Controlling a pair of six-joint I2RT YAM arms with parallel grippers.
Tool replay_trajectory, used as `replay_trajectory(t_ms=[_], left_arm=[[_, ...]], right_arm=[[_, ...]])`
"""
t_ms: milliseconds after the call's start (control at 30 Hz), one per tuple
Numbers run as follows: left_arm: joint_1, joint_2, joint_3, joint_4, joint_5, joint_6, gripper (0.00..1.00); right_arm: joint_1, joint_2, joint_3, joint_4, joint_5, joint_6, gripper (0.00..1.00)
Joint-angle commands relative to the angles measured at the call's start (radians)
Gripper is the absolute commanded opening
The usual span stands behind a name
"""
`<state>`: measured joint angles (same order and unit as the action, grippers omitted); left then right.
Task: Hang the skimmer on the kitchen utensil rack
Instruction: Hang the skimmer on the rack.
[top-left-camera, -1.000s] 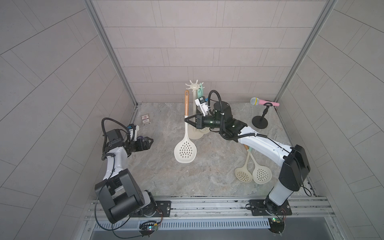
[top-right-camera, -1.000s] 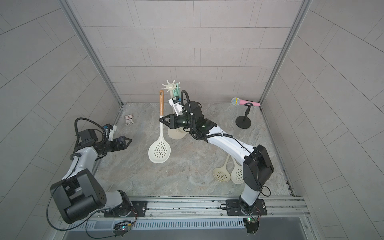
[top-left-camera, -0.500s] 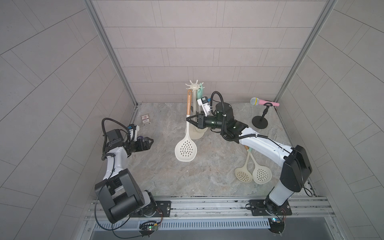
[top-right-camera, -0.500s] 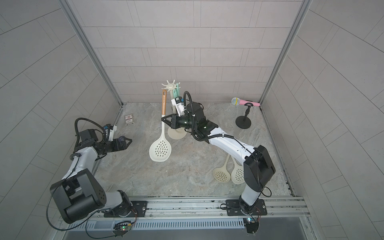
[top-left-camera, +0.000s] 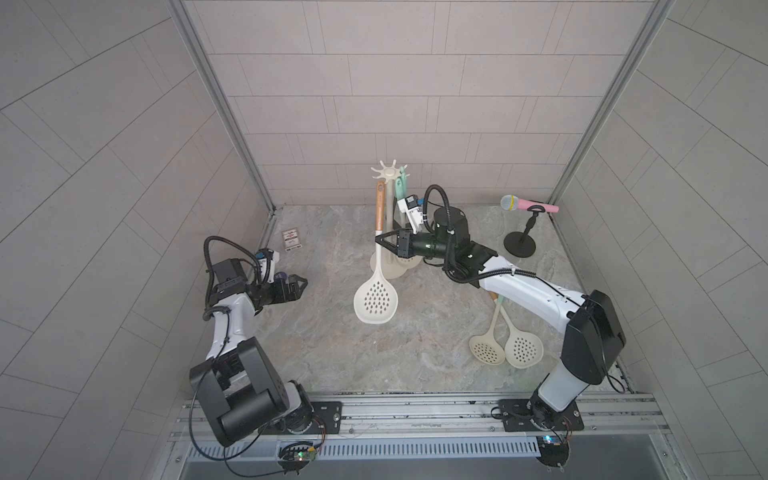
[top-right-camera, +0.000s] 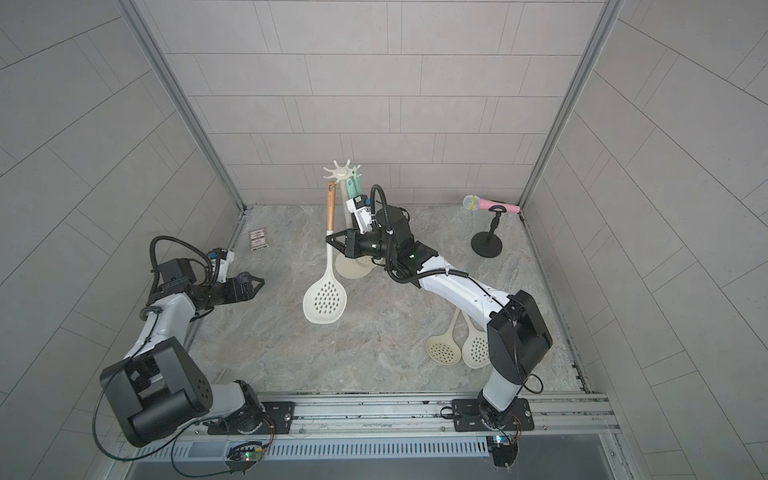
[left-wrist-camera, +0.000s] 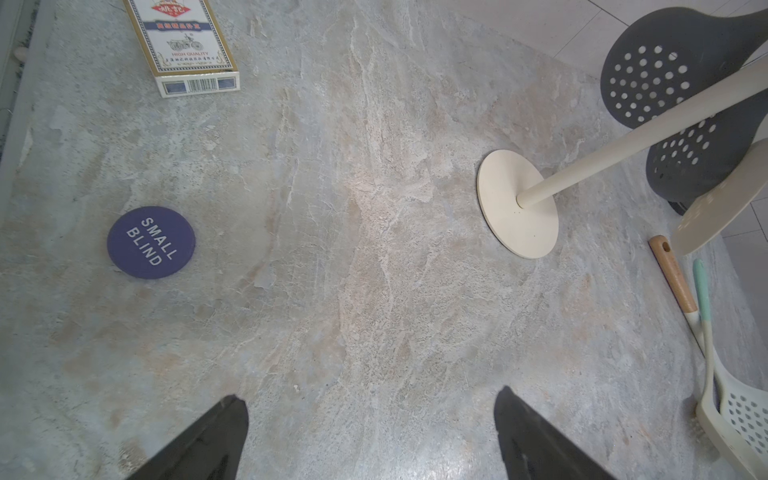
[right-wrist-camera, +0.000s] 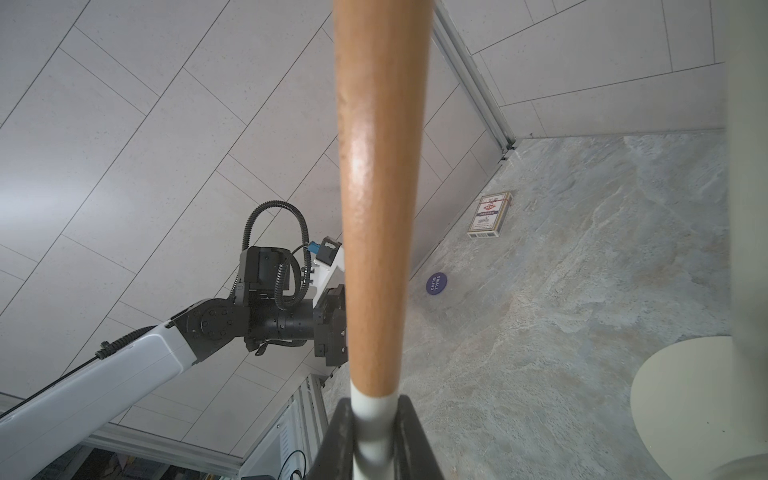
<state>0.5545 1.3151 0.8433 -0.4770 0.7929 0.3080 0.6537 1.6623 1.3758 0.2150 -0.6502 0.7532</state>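
The skimmer (top-left-camera: 376, 299) has a cream perforated head and a wooden handle (right-wrist-camera: 378, 187). It hangs upright above the table. My right gripper (top-left-camera: 379, 241) (right-wrist-camera: 374, 419) is shut on the white neck just below the wood. The handle's top sits close under a left hook of the kitchen utensil rack's crown (top-left-camera: 388, 171) (top-right-camera: 341, 170). The rack's round cream base (top-left-camera: 395, 270) (left-wrist-camera: 517, 203) stands just behind the skimmer. My left gripper (top-left-camera: 303, 284) (left-wrist-camera: 370, 415) is open and empty at the table's left side.
Mint-handled utensils (top-left-camera: 400, 189) hang on the rack's right side. Two cream skimmers (top-left-camera: 486, 351) lie under my right arm. A pink microphone on a black stand (top-left-camera: 519, 245) is at the back right. A card box (top-left-camera: 292, 240) and a purple disc (left-wrist-camera: 151, 242) lie at the left.
My right gripper has carried the skimmer a little to the right, nearer the rack's pole. The left arm has not moved.
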Motion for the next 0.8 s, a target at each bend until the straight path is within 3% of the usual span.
replay_trajectory(t_ms=[0,767], left_arm=[[0.008,0.013,0.027,-0.012,0.017,0.033,0.99],[0.008,0.026,0.040,-0.031,0.018,0.039,0.99]], right_arm=[[-0.001,-0.054,0.038,0.051,-0.026,0.002,0.00],[-0.012,-0.071,0.041,0.020,0.000,-0.030,0.00]])
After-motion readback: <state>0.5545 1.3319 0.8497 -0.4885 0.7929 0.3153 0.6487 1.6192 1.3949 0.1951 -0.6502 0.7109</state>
